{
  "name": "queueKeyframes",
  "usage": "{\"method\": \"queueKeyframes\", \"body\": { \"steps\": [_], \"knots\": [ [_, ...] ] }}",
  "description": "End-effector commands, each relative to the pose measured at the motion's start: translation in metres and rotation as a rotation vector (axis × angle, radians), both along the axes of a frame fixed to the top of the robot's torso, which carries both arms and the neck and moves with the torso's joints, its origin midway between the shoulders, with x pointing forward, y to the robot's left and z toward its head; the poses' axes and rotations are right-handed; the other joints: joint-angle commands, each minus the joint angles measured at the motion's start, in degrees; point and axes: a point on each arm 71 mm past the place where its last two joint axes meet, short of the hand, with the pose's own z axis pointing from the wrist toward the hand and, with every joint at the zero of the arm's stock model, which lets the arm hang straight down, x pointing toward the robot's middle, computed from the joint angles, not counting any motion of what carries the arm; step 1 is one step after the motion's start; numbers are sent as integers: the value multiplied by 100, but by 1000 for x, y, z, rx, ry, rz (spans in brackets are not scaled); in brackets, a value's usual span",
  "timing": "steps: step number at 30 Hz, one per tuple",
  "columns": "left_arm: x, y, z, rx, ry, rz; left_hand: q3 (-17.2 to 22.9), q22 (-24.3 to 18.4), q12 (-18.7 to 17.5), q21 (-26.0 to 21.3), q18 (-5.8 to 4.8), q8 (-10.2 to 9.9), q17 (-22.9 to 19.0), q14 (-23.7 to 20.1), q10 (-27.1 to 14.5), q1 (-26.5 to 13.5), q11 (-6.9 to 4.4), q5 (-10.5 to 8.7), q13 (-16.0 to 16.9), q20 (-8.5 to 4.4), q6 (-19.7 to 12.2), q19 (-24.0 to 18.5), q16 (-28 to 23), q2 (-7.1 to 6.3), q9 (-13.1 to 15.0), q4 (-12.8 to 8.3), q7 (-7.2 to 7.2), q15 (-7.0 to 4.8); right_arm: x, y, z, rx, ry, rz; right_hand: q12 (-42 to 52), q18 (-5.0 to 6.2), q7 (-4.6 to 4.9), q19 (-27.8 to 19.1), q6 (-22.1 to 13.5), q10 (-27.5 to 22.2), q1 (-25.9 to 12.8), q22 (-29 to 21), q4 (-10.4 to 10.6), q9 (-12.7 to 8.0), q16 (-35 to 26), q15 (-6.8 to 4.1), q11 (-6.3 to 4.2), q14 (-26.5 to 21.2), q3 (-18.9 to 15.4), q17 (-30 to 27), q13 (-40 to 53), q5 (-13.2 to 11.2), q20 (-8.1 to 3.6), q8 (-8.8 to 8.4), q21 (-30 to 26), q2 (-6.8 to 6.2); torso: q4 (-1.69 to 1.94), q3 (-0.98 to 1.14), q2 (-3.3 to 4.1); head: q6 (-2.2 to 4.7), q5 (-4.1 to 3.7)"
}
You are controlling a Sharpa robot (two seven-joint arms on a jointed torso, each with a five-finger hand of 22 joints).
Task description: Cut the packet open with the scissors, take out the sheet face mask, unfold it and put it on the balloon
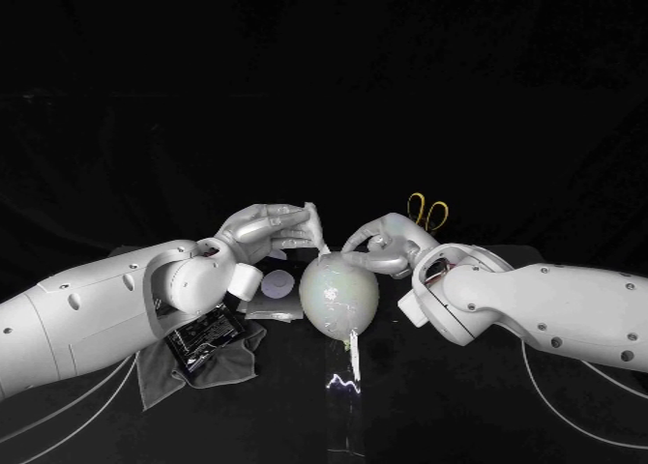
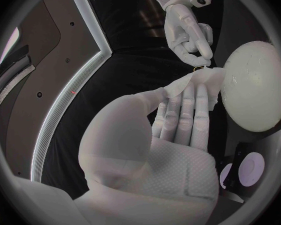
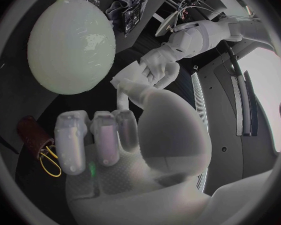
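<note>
Left hand (image 1: 269, 232) grasps the sheet face mask (image 1: 313, 224) just above the balloon (image 1: 338, 293); right hand (image 1: 387, 242), also above the balloon, is close to the mask but not holding it.

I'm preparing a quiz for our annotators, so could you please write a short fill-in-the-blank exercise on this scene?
1. The left hand holds the white ___ up close to the balloon.
2. The scissors, lying behind the right hand, have ___ handles.
3. The black packet lies on a grey ___.

Missing words: sheet mask; yellow; cloth.
</note>
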Motion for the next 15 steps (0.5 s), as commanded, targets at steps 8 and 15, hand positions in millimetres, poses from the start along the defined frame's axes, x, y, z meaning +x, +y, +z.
{"method": "queueKeyframes", "body": {
  "steps": [8,15],
  "knots": [
    [0,0,2,-22,-8,6,41,8,40,38,59,31,-8,29,18,-20,-10,17,8,8,35,31,19,47,562,6,-16,-3,0,4,1,126,21,21,-198,-14,378,551,-713,254,-1265,1475,1108,69,40,239,294,598,-1027,1510,1072,105,175,-477,-59,-495,1,-2,4,3,4],
    [0,-1,2,-23,-8,4,44,12,39,45,63,32,-14,34,19,-22,-11,17,8,8,34,34,16,45,568,3,-16,-4,2,13,-5,169,121,37,-186,-10,426,543,-705,254,-1193,1471,1357,-41,40,285,340,598,-1411,1510,1088,73,250,-729,-72,-493,10,-3,3,1,-7]
  ]
}}
